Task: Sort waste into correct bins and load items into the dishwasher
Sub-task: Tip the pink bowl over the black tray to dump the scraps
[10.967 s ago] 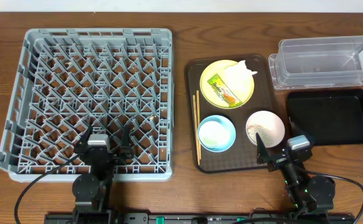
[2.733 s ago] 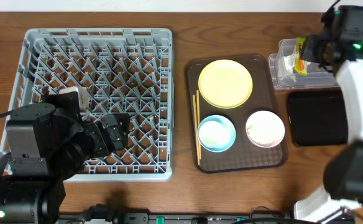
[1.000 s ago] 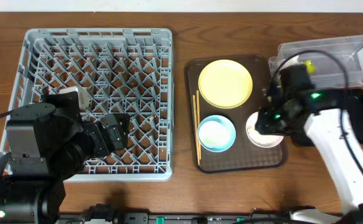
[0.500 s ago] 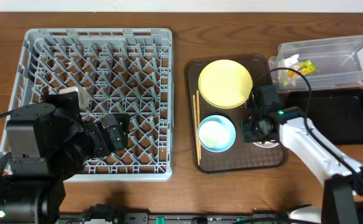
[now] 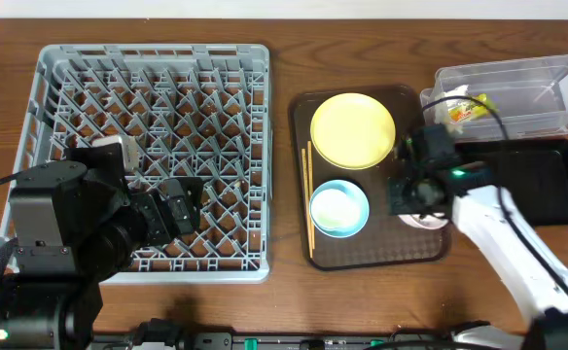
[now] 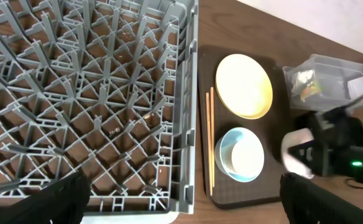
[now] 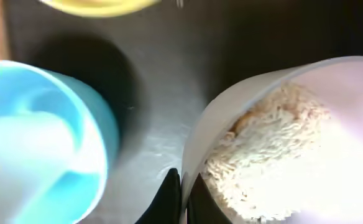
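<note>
The right fingers (image 7: 171,194) are pinched together on the rim of the white bowl (image 7: 349,112), with the rice (image 7: 262,149) heaped just inside the grip. The bowl's body lies to the right of them, and the blue bowl (image 7: 38,137) stands near on the other side (little room there). Open room is found rightward, off the brown tray (image 5: 362,255) toward the black tray (image 5: 547,180) and clear tub (image 5: 517,92). The left fingers (image 6: 66,200) are held wide apart over the rack (image 6: 76,93).

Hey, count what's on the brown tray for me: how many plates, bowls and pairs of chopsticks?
Plates: 1, the yellow plate
Bowls: 2, the light-blue bowl and the white bowl
Pairs of chopsticks: 1
Total: 4 on the brown tray
</note>
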Tool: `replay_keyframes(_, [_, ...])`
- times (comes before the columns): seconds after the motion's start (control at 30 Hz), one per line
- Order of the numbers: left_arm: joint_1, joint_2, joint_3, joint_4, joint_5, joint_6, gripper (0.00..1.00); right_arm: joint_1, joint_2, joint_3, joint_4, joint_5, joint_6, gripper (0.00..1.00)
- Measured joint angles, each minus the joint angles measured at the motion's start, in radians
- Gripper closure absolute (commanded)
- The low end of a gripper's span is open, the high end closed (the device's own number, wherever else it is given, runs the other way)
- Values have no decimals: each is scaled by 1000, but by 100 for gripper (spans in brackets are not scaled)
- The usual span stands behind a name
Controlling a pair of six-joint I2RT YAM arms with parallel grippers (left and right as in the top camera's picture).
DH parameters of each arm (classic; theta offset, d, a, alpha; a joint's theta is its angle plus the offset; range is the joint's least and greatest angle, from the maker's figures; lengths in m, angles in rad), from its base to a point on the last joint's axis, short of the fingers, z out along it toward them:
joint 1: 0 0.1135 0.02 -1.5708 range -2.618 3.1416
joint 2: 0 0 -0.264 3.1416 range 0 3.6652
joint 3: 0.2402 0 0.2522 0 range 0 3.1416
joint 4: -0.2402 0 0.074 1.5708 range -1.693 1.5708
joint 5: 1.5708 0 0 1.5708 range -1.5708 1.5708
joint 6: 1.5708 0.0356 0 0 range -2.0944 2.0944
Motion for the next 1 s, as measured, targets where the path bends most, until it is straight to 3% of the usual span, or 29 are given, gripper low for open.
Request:
replay_keyframes(0.17, [0,0,0,0,0,0,2,-174,-98,30,-32,-143,-15,99])
replay_keyframes(0.4, [0,0,0,0,0,0,2,-486,-93,31,-73,-385,-147,99])
replay_keyframes(0.57, [0,0,0,0,0,0,2,-659,-29,31,-27,-591,-224,99])
replay_keyframes(1.0, [0,0,0,0,0,0,2,-945,211,31,42,-1055,-402,99])
